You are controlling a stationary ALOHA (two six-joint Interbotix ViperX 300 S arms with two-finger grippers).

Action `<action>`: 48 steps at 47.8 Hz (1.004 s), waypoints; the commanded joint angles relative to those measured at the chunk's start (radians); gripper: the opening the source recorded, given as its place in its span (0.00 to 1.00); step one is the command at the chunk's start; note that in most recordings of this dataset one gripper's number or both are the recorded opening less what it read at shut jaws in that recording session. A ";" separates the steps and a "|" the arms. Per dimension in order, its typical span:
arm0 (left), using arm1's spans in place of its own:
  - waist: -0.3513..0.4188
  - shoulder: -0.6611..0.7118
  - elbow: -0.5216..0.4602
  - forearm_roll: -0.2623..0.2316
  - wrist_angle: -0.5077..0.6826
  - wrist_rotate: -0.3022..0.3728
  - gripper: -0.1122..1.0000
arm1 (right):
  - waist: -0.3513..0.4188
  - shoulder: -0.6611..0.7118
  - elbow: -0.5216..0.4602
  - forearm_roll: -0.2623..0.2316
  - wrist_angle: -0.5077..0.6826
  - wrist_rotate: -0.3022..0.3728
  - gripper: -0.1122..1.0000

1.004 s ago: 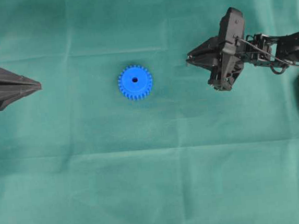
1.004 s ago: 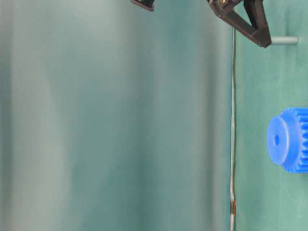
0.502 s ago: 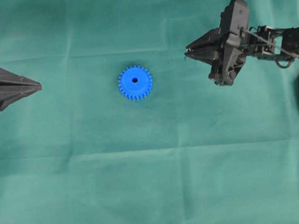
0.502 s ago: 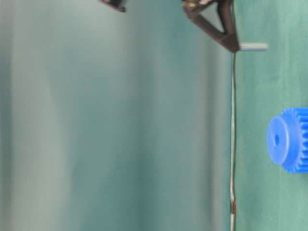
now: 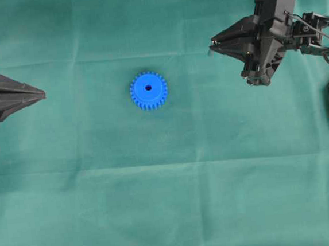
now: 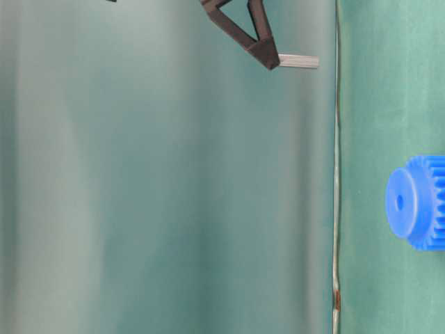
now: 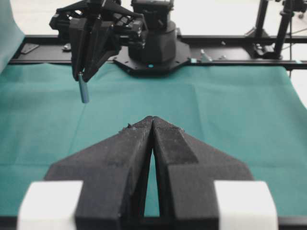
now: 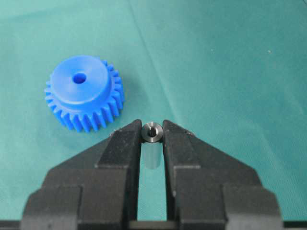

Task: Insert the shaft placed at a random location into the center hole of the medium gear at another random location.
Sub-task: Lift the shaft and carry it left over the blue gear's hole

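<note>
Transport step in hand: right pincer (image 8: 152, 139) clamped on the shaft (image 8: 152, 132), aloft and well apart from the medium gear (image 5: 148, 90) on the desk (image 5: 171, 203); left pincer (image 7: 152, 125) together; next, align over the center hole (image 5: 148, 87) and lower.

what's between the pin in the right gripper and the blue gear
Only bare green cloth: the overhead view shows nothing else between the pin in the right gripper and the gear.

Bright blue medium gear (image 8: 84, 93) on plain green cloth (image 8: 216, 62); silvery shaft (image 8: 152, 132) between black fingers (image 8: 122, 148) of the right gripper (image 8: 152, 136).
</note>
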 commanded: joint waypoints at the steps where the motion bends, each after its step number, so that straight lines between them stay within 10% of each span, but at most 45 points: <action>1: -0.002 0.003 -0.028 0.003 -0.006 -0.003 0.10 | -0.003 -0.005 -0.023 -0.002 0.000 -0.012 0.22; 48: -0.002 0.003 -0.028 0.003 -0.011 -0.003 0.10 | 0.140 0.356 -0.364 -0.003 -0.026 -0.015 0.22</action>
